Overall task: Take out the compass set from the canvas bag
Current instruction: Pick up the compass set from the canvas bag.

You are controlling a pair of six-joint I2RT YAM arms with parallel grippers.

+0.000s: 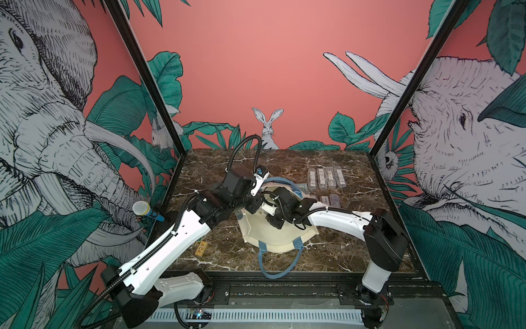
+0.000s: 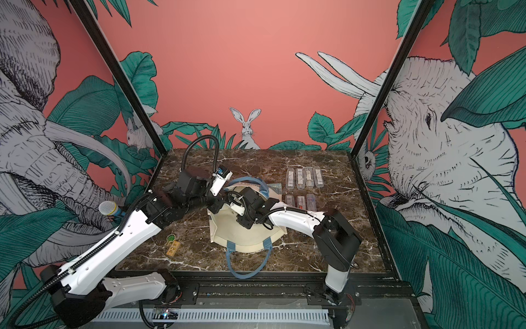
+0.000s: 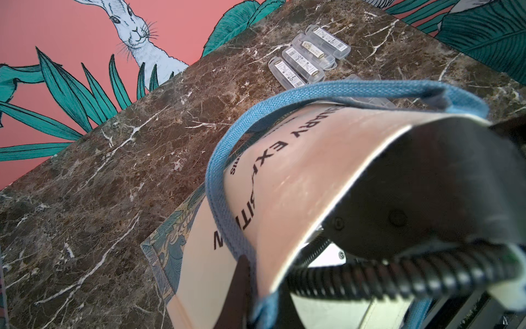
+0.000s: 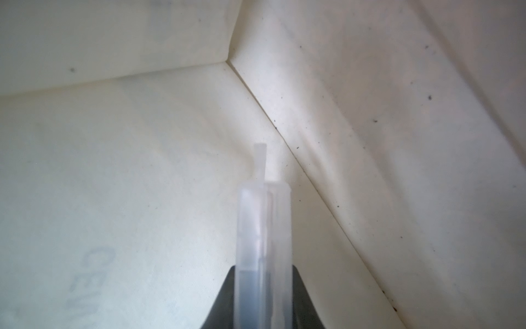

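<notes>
The cream canvas bag (image 1: 273,239) (image 2: 244,239) lies in the middle of the marble table with its mouth towards the front. My left gripper (image 3: 256,299) is shut on the bag's upper rim and blue strap handle (image 3: 216,171) and holds that side (image 3: 299,176) up. In both top views my right arm reaches into the opening, and its gripper is hidden inside. In the right wrist view the right gripper (image 4: 264,273) is shut on a translucent plastic case, the compass set (image 4: 264,222). Cream lining (image 4: 113,142) surrounds it.
Several clear cases (image 1: 327,178) lie in a row at the back right, with a second row (image 1: 324,200) partly behind the right arm. The bag's other blue handle (image 1: 273,267) loops towards the front edge. A yellow tag (image 1: 201,248) and a microphone (image 1: 143,210) are at the left.
</notes>
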